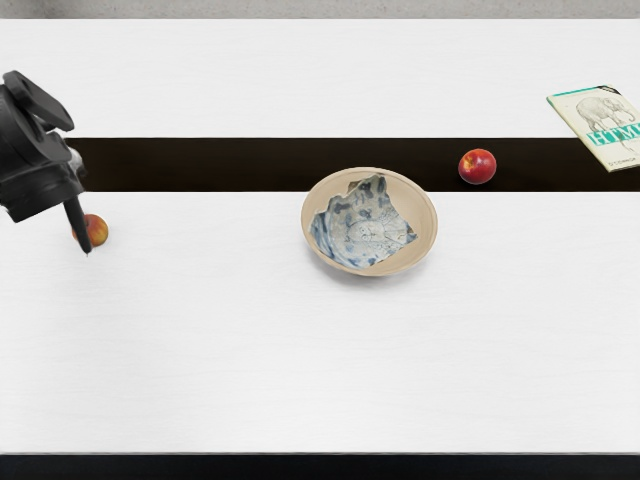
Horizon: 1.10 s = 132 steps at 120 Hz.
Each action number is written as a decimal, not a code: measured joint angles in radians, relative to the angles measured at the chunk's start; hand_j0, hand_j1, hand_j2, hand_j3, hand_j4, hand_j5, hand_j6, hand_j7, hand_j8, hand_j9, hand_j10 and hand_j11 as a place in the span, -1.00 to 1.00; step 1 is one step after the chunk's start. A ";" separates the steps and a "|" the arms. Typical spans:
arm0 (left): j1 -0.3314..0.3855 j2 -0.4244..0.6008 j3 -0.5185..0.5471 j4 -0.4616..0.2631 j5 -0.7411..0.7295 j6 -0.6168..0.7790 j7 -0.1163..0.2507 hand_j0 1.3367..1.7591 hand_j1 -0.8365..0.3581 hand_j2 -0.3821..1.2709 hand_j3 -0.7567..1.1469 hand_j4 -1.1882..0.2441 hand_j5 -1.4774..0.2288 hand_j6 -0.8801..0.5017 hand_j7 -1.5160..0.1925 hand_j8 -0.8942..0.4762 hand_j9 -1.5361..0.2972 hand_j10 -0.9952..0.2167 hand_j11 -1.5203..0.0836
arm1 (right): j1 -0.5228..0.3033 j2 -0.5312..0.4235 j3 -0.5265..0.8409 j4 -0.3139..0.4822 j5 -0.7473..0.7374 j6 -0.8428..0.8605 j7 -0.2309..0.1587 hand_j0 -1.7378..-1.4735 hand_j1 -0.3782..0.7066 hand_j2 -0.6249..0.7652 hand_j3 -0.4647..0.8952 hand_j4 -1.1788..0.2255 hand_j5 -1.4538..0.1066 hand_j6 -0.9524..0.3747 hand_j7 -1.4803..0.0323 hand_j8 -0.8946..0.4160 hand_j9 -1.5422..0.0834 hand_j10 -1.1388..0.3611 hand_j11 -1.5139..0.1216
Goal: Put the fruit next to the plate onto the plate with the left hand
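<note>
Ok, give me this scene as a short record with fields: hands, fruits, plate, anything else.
left hand: at left edge, overlapping the orange fruit; grip unclear
right hand: not in view
orange fruit: far left of plate
red apple: right of plate, nearer to it, not touching
plate: centre, blue pattern inside, no fruit on it
book: top right

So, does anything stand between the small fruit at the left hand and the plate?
Nothing visible does: no object lies on the line from the small fruit, beside the left hand, to the plate. The red apple sits on the plate's other side, and the book in the far right corner.
</note>
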<state>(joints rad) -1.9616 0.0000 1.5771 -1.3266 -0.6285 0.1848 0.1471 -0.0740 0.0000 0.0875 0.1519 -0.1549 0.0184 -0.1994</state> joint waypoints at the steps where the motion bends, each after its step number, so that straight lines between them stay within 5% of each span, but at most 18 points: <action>1: 0.001 0.000 0.000 0.000 0.000 0.004 0.000 0.52 0.69 -0.50 -0.20 0.45 0.51 0.06 0.55 0.09 0.47 0.40 0.66 | 0.000 0.000 0.000 0.000 0.000 0.000 0.000 -0.40 -0.90 -0.11 -0.32 0.65 0.83 0.40 0.92 0.33 0.86 0.49 0.82; 132: 0.196 0.000 -0.069 0.144 -0.003 0.154 -0.003 0.52 0.47 -0.47 -0.20 0.30 0.34 -0.10 0.38 -0.07 0.31 0.22 0.48 | 0.000 0.000 0.000 0.000 0.000 0.000 0.000 -0.40 -0.90 -0.11 -0.32 0.65 0.83 0.40 0.92 0.33 0.86 0.49 0.82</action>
<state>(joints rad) -1.7657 0.0000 1.5084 -1.1825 -0.6312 0.3386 0.1442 -0.0737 0.0000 0.0875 0.1521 -0.1549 0.0184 -0.1994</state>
